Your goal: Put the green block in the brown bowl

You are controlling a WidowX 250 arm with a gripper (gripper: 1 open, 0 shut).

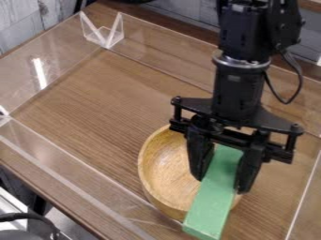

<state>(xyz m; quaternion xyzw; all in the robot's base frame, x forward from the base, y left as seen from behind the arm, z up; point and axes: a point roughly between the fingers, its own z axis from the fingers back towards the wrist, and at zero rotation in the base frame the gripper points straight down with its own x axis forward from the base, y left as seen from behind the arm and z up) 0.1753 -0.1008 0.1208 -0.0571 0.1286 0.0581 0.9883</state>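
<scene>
The green block [213,199] is a long flat bright green bar held between the fingers of my gripper [223,171], which is shut on it. The block slants down toward the near edge, its lower end hanging past the front rim of the brown bowl [160,161]. The bowl is a round light wooden dish on the table at the lower middle of the view, and my gripper hangs over its right half. The black arm rises from the gripper toward the top right and hides the bowl's far right rim.
A clear plastic wall [75,199] fences the wooden table [113,94] along the left and near sides. A small clear folded stand [103,31] sits at the back left. Black cables [298,66] trail at the right by the arm.
</scene>
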